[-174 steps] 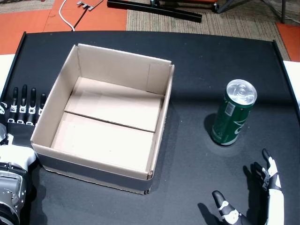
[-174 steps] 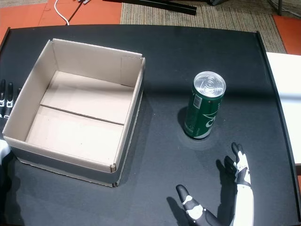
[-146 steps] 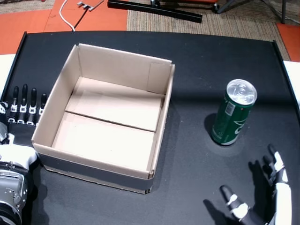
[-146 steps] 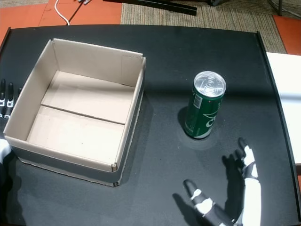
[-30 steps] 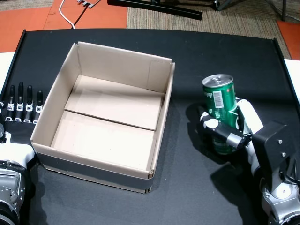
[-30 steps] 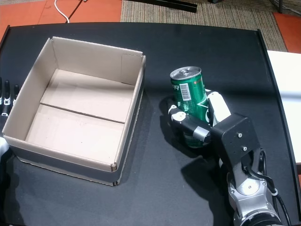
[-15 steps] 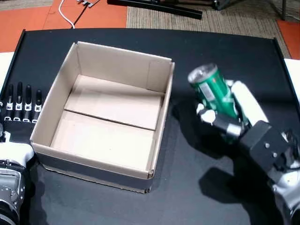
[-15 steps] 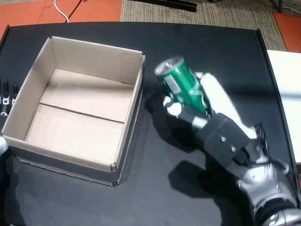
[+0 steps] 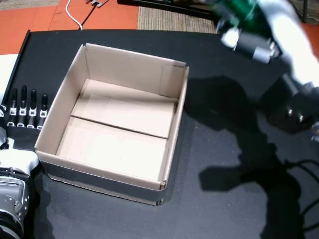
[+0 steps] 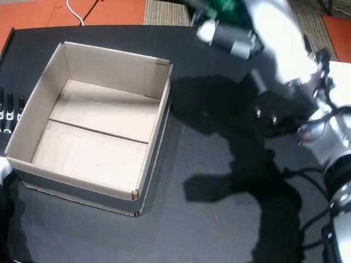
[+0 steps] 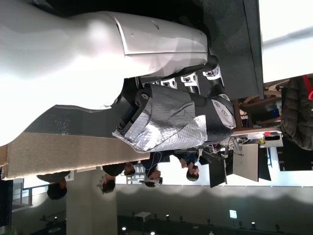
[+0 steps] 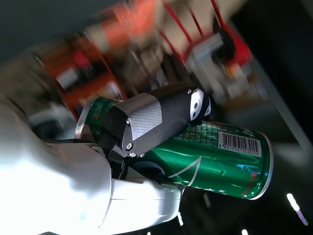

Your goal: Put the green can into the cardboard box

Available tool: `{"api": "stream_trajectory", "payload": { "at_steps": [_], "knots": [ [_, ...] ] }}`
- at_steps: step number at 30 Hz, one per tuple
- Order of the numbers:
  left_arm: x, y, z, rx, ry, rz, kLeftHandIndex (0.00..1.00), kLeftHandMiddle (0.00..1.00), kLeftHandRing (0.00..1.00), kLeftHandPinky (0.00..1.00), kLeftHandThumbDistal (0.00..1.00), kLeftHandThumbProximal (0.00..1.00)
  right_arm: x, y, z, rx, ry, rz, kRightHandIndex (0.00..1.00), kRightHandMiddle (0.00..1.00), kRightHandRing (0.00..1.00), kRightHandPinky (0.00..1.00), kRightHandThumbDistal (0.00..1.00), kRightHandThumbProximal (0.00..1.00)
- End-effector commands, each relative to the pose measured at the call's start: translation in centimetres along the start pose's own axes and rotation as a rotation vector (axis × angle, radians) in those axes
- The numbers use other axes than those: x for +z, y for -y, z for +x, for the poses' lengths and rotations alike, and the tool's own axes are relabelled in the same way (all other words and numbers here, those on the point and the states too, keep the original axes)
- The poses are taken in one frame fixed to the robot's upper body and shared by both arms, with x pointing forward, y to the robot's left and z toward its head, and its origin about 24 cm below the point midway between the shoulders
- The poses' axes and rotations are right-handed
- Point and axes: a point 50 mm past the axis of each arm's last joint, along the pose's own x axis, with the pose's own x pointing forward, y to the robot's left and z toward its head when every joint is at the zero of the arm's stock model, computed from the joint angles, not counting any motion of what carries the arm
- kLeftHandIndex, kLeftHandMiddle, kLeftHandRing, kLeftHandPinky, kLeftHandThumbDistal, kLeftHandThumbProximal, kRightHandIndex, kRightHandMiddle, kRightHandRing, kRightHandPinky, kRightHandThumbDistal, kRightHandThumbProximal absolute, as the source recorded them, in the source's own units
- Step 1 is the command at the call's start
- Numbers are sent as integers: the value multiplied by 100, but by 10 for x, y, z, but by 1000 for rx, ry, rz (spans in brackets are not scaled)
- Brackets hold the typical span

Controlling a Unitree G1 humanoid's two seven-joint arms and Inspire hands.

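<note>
A black table (image 9: 224,164) set on orange flooring and a woven rug fills both head views. The green can (image 12: 215,152) has been raised higher above that surface within the last half second: it was held low, just beside the box's right wall, and is now carried high, blurred, at the top edge of a head view (image 9: 239,9). In the right wrist view it is seen lying on its side, clasped firmly by the right hand (image 12: 146,132), with a dark finger wrapped over its body. A broad shadow is cast on the table below the raised arm. The cardboard box (image 9: 172,134) stands open and empty to the left, unmoved. The left hand (image 9: 27,112) is laid flat on the table just beside the box's left wall, fingers spread and holding nothing. The pick-up is judged complete; carrying the can over the box and lowering it in remains to be done.
</note>
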Motion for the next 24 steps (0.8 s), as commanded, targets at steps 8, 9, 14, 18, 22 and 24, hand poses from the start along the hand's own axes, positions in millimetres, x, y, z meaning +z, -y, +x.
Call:
{"api": "stream_trajectory", "payload": {
  "at_steps": [8,9,14,18,22,24],
  "knots": [
    [-12,-27,-13,132,-37,1,53,53,62,78,0,57,22,22,20,-364,176,-51,0,0,0,5,8,65],
    [-12,-27,-12,135,-36,1,53,53,62,78,0,57,24,21,20,-393,188,-45,0,0,0,5,7,66],
    [-13,-26,-12,131,-34,-2,53,53,63,77,0,55,29,15,18,-425,224,-55,0,0,0,4,2,49],
    [-13,-26,-12,130,-36,4,52,53,63,77,0,55,30,7,17,-389,227,-64,0,0,0,7,0,46],
    [-13,-27,-12,133,-39,9,52,52,62,77,0,56,36,-7,19,-326,217,-18,0,0,0,4,0,42],
    [-14,-26,-12,132,-39,8,54,53,62,78,0,56,40,-15,21,-274,202,20,0,0,0,9,0,46]
  ]
}}
